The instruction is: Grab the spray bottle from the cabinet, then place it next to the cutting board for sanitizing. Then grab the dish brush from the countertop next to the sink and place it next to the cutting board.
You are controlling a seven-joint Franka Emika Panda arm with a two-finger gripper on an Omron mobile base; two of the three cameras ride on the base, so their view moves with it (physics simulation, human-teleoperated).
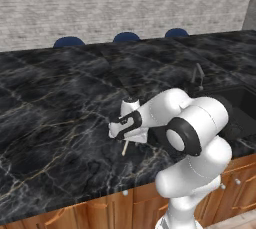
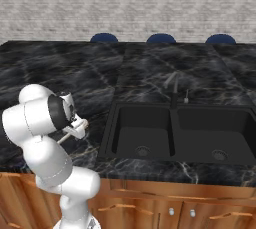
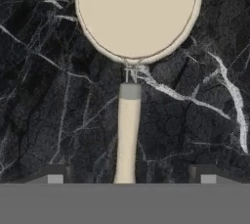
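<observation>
The gripper hangs spread wide over the dish brush, grasping nothing, its tips at four and eight o'clock of the wooden handle. The risk: closing too high could pinch air or roll the thin handle aside. The brush lies flat on the countertop, round cream head at twelve o'clock

Both base views look forward and down from behind the arm, left and right, sharing the black marble tabletop and sink. The hand view looks down close over the dish brush.
</observation>
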